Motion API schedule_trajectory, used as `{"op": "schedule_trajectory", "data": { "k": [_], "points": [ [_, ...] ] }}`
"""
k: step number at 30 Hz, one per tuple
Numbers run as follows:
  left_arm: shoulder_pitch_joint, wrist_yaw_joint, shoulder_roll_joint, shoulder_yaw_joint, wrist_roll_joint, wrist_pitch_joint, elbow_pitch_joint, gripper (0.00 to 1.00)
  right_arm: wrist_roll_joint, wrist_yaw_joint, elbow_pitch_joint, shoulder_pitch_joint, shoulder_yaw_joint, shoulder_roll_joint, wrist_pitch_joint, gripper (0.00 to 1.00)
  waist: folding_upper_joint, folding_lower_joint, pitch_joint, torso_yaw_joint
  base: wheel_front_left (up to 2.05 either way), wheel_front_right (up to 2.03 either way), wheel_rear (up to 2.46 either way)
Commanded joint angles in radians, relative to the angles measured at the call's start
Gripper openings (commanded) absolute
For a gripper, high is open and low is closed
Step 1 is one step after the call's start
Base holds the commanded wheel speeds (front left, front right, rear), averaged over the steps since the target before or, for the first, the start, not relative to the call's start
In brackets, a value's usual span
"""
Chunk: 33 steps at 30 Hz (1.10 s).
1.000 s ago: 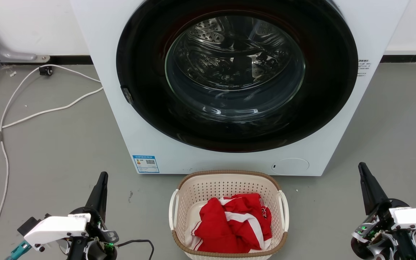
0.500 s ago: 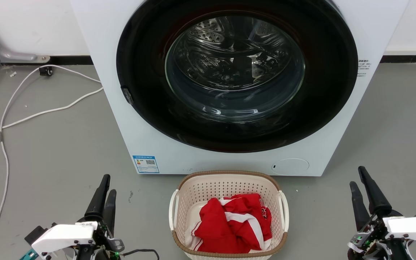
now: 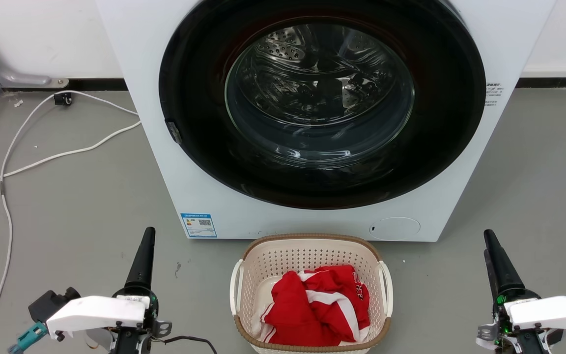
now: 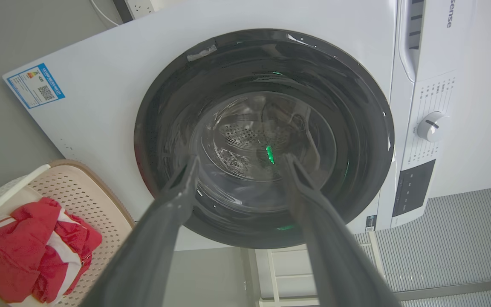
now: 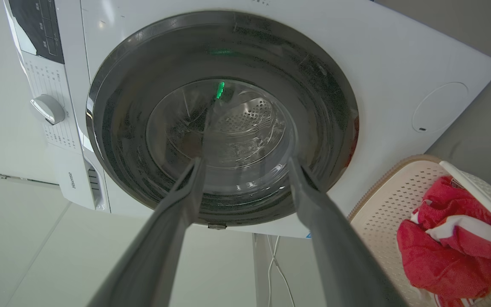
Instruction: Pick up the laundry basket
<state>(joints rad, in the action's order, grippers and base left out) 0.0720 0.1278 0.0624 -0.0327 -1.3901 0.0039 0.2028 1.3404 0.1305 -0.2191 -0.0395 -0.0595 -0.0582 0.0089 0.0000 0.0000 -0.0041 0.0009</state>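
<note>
The laundry basket [image 3: 268, 255] is cream perforated plastic with a brown rim and white side handles. It stands on the floor just in front of the washing machine [image 3: 160, 162] and holds a red and white garment [image 3: 312, 309]. My left gripper [image 3: 149, 232] hovers to the left of the basket, well apart from it. My right gripper [image 3: 487, 238] hovers about as far off on the right. The wrist views show both open and empty: left gripper [image 4: 241, 160], right gripper [image 5: 245, 161], each pointing at the machine's door. The basket [image 4: 79, 196] [image 5: 382, 200] sits at the lower corner of each wrist view.
The machine's round glass door [image 3: 320, 93] is shut, right behind the basket. White cables [image 3: 42, 157] trail over the grey floor at the left, towards the wall. Bare floor lies between each gripper and the basket.
Both grippers rolled at the wrist: two fingers showed side by side half a second ago, now they line up edge-on. Each has edged slightly inward towards the basket, which has not moved.
</note>
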Motion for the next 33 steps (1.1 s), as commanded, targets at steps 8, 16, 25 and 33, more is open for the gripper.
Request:
{"op": "schedule_trajectory", "data": {
  "k": [8, 16, 25, 33],
  "points": [
    [0.019, -0.004, 0.002, 0.005, 0.209, -0.035, -0.044, 1.00, -0.225, 0.000, 0.053, -0.002, -0.004, 0.000, -0.033, 1.00, 0.0000, 0.0000, -0.001, -0.002, 0.00, 0.00, 0.00],
    [0.025, -0.017, 0.007, 0.023, 0.398, -0.063, -0.051, 1.00, -0.400, 0.000, 0.093, 0.010, 0.007, 0.001, -0.034, 1.00, 0.0000, 0.0000, -0.002, -0.004, 0.00, 0.00, 0.00],
    [0.033, -0.028, 0.020, 0.043, 0.561, -0.092, -0.039, 1.00, -0.599, 0.000, 0.130, 0.025, 0.008, 0.002, -0.023, 1.00, 0.0000, 0.0000, -0.004, -0.006, 0.00, 0.00, 0.00],
    [0.044, -0.039, 0.028, 0.061, 0.683, -0.117, -0.019, 1.00, -0.721, 0.000, 0.151, 0.042, 0.003, 0.003, -0.011, 1.00, 0.0000, 0.0000, -0.006, -0.006, 0.00, 0.00, 0.00]
  ]
}}
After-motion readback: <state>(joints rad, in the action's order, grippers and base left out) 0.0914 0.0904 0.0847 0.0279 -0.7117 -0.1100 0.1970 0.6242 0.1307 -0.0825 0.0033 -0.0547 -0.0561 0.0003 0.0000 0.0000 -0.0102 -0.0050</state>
